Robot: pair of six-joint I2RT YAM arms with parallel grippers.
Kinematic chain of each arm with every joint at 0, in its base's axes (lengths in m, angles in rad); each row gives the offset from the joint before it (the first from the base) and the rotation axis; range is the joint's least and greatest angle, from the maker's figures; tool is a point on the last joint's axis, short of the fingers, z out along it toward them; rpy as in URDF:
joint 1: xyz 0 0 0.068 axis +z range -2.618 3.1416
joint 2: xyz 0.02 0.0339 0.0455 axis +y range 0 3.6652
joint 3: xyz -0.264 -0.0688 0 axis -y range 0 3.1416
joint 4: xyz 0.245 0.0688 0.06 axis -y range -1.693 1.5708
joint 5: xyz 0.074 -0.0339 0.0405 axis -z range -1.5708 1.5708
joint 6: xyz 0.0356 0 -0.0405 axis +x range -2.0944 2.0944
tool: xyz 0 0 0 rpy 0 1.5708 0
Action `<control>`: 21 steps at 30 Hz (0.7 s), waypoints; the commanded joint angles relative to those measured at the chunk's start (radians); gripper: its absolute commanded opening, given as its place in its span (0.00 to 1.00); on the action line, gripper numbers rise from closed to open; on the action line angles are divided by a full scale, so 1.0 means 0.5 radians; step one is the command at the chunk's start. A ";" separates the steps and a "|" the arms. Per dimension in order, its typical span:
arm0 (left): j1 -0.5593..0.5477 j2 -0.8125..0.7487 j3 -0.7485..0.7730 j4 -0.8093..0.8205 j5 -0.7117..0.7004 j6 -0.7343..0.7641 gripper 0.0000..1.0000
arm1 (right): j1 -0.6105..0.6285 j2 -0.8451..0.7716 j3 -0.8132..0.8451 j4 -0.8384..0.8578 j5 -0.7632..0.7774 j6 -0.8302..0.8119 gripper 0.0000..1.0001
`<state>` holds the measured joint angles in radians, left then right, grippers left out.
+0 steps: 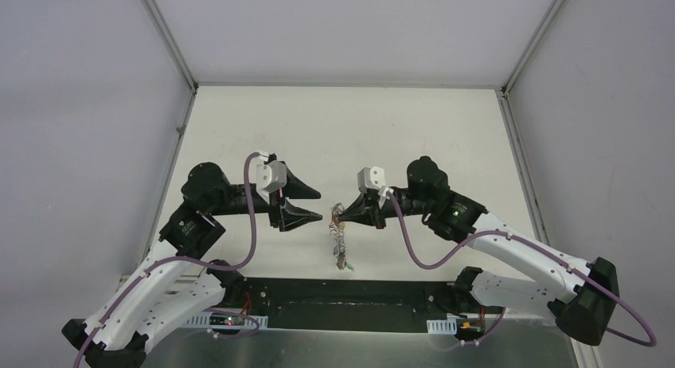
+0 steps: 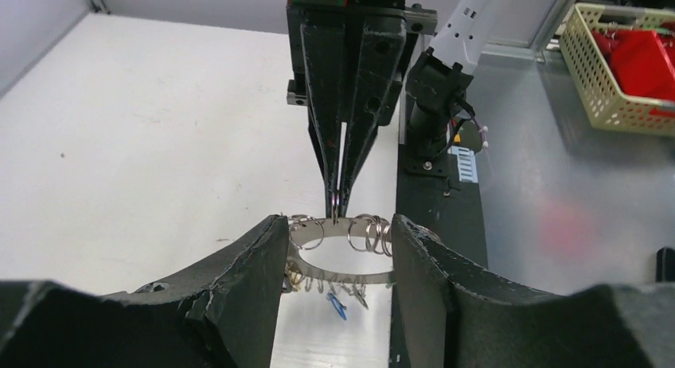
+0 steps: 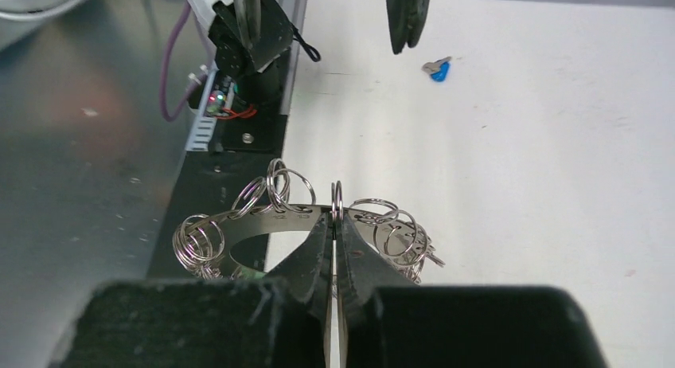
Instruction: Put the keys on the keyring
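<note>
Silvery keyring point(image 3: 267, 213) hangs gripped in the right pincer point(image 3: 335, 217), just ahead of the released left pincer point(image 2: 336, 229).

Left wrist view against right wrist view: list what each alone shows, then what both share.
Left wrist only: a cream mesh basket holding red items. Right wrist only: a small blue-headed key lying loose on the white table. Both: the large silvery metal keyring edged with wire loops, with the right gripper shut on one loop.

Place: robot lab test cell.
Walls: plain grey panels point(image 1: 72, 105) in aluminium framing point(image 1: 167, 37).
Bench: white tabletop point(image 1: 350, 129), mesh basket point(image 2: 613, 105) alongside.
</note>
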<state>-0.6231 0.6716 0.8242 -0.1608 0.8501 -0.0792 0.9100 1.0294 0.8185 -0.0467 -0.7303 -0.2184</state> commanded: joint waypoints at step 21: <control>-0.387 0.267 0.109 -0.173 -0.384 0.719 0.37 | 0.122 -0.059 0.334 -0.502 0.314 -0.431 0.00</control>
<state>-0.7986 0.7979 0.8295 -0.2287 0.7425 0.2279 0.9573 1.0103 0.9253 -0.3161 -0.6041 -0.5194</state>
